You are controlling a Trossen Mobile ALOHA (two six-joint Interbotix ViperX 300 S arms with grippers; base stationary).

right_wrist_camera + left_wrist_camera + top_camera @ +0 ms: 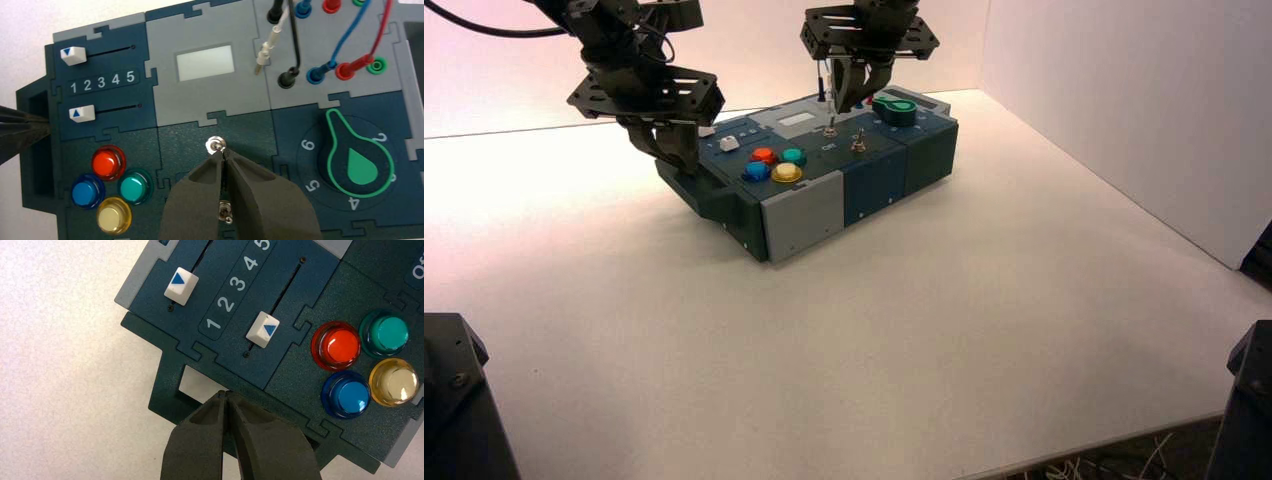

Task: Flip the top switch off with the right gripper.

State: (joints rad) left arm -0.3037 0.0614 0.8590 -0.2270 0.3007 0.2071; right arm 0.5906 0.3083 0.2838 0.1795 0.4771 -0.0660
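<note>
1 box [824, 205] on 1 table [924, 350]. 2 grippers: left gripper [227, 396], right gripper [223, 154], 2 fingers [200, 200] ea. Buttons: 4, i.e. 1 red button [108, 162], 1 blue button [87, 192], 1 teal button [134, 186], 1 yellow button [114, 215]. 2 white sliders: far slider [73, 55], near slider [81, 113]. 2 silver toggles: top switch [216, 145], bottom switch [226, 212]. 1 green knob [357, 160]. 1 pale display window [205, 62].

Right hand [223, 156] closed, pointing down; left hand [226, 396] closed, low.
</note>
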